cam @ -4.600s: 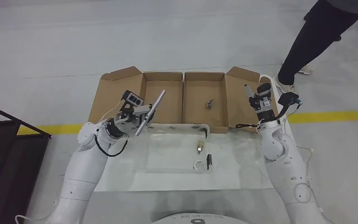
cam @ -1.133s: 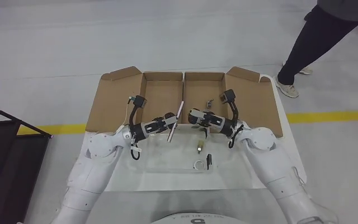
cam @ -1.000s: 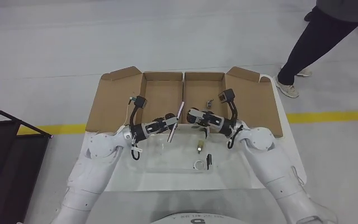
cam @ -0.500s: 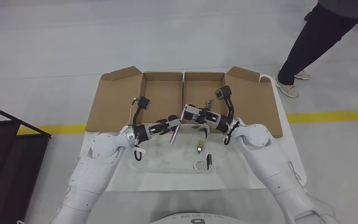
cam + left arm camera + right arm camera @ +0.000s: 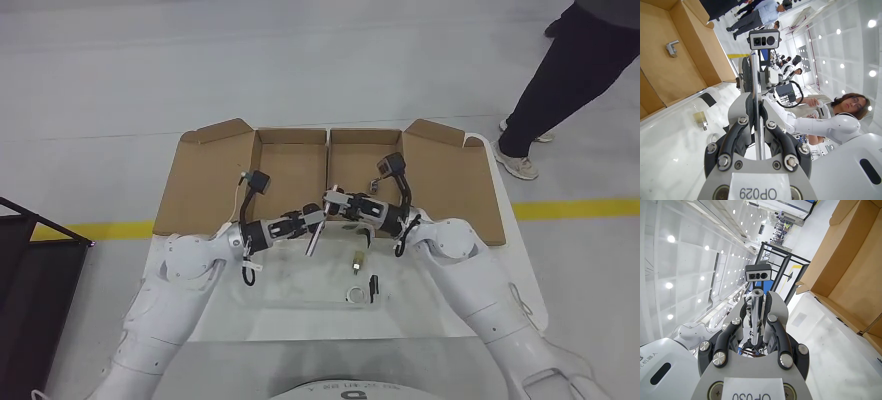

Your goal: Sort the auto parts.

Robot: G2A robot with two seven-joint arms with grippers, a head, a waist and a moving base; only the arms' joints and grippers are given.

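1. Left gripper (image 5: 755, 106): clamped tight on a chrome rod (image 5: 755, 81), which is pinched between both pads and sits tilted above the tray (image 5: 290, 300).
2. Right gripper (image 5: 756, 303): faces the left one with its fingers partly parted on either side of the same rod. A thin gap seems to show on each side, so it probably has no firm hold yet. The rod's bored end shows at its fingertips.
3. Cardboard box (image 5: 290, 140): just beyond both grippers, with two compartments. A small bracket (image 5: 375, 183) lies in the compartment past the right gripper.
4. Unsorted stock: a capped bolt (image 5: 357, 263), a ring (image 5: 354, 294) and a black piece (image 5: 374, 288) lie in the tray, below the right gripper on the robot's side.
5. Hazards:
   - If the left gripper lets go before the right one clamps, the polished rod could slip and drop onto the tray parts.
   - An off-centre squeeze could lever the rod askew.
   - The grippers sit close enough to knock each other.
6. Obscured:
   - Contact between the right pads and the rod cannot be confirmed.

   - The black piece is too small to identify.
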